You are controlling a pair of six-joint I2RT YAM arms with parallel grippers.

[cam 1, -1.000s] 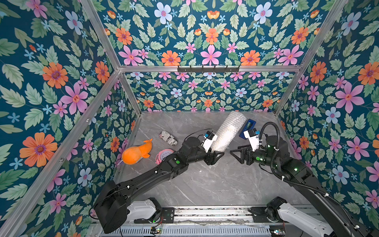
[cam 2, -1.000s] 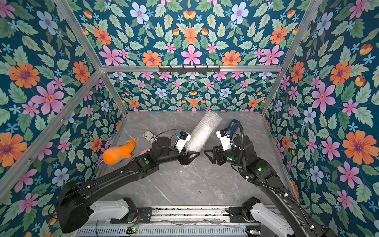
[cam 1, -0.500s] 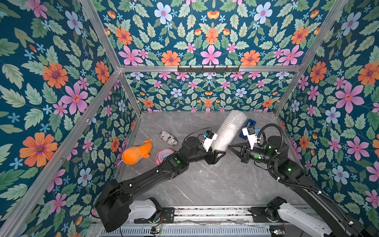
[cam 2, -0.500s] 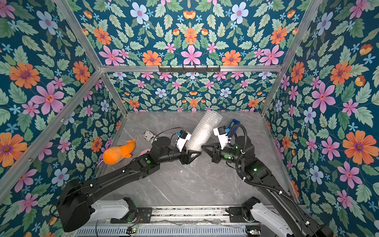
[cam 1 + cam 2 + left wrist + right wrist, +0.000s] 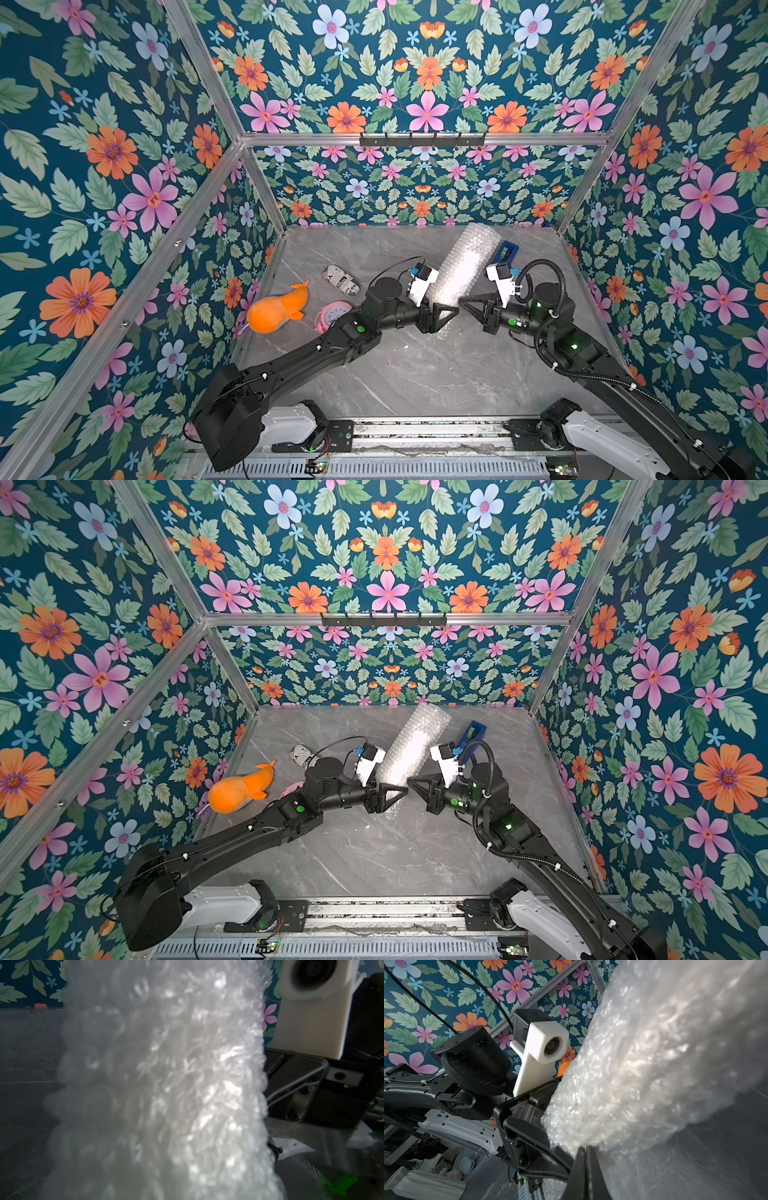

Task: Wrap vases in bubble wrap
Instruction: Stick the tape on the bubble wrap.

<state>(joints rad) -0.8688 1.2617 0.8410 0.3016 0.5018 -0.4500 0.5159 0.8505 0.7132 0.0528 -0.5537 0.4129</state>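
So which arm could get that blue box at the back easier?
Right, I think. The blue box lies just beyond the right claw, on its side of the bubble wrap. The left claw holds the wrap's near end, and the wrap stands in its way.

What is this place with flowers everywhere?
Probably a robot practice booth: flowered walls in a metal frame, a grey table, and a left arm and right arm either side of bubble wrap.
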